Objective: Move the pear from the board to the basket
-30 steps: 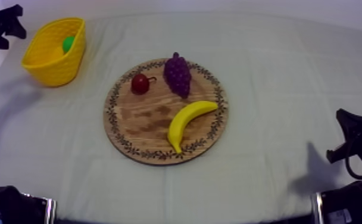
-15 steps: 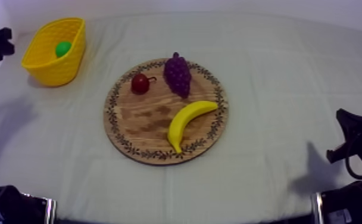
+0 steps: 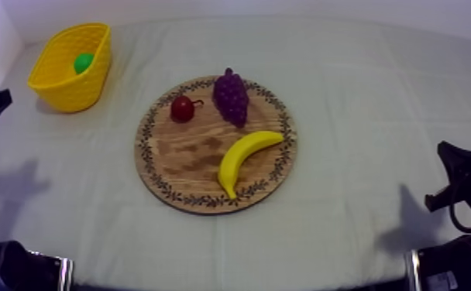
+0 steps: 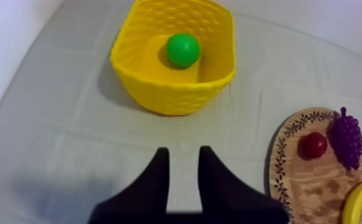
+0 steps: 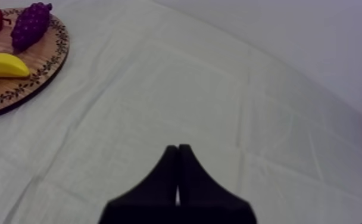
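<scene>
Grey-white cloth (image 3: 362, 93) over whole tabletop, pale wall beyond far edge. Located yellow basket (image 3: 72, 91) at far left corner of tabletop. Found pear (image 3: 84, 63), green, lying inside it on basket floor; cannot tell whether on its side or upright. Checked round wooden board (image 3: 184, 155) near middle of tabletop: carrying banana (image 3: 242, 159), bunch of grapes (image 3: 231, 97) and small red fruit (image 3: 182, 108), only those three, none touching another as far as seen from above. Read left jaws as released: two black fingers (image 4: 155, 182) parted with nothing but bare cloth between, hanging over tabletop near left edge, just short of basket and touching neither basket nor pear. Read right jaws as clenched on nothing: fingers (image 5: 167, 179) pressed together into narrow wedge over bare cloth toward right edge, well apart from board. Judged pick and placement both complete, since pear sits in target and off board with no jaws on it. Judged nothing of task proper left to do; at most, parking left arm clear of basket. No disturbance to other fruit evident.
</scene>
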